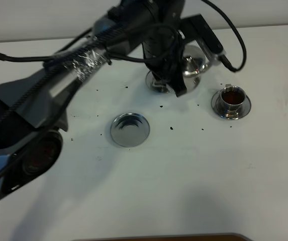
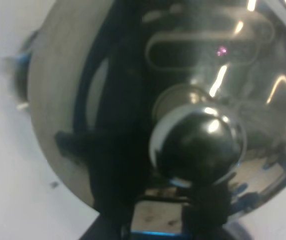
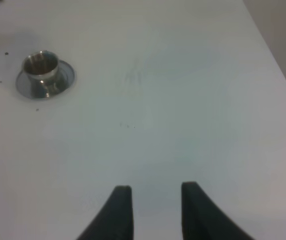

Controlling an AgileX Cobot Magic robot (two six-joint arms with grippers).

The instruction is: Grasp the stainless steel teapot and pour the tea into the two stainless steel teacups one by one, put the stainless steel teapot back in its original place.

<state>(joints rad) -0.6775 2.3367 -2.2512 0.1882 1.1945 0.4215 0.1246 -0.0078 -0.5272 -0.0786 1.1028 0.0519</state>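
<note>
Two cups were your targets. One cup (image 1: 231, 97) stood on its saucer (image 1: 244, 108) on the right of the table (image 1: 184, 191), with brown tea inside. The right wrist view showed that same cup (image 3: 40, 66) upright, well apart from your right claw (image 3: 152, 189).

The second saucer (image 1: 154, 84) lay at the far side, largely hidden behind your left arm. You could not tell how full the cup on it was.

Your left claw (image 1: 176, 83) reached across the middle and was clamped on the teapot (image 1: 194, 70). The teapot sat at the far side between the two cups, just beside the second saucer. You could not tell from above whether it touched the table. In the left wrist view the teapot (image 2: 73, 100) filled nearly the whole picture, its round lid knob (image 2: 195, 145) close to the camera, so the fingers themselves were hard to make out.

The bare saucer (image 1: 129, 129) lay nearer the front, well apart from the teapot and with nothing on it. Small dark specks dotted the table around it.

Your right claw hung over bare table, its two dark fingers (image 3: 120, 210) a little apart with nothing between them.
</note>
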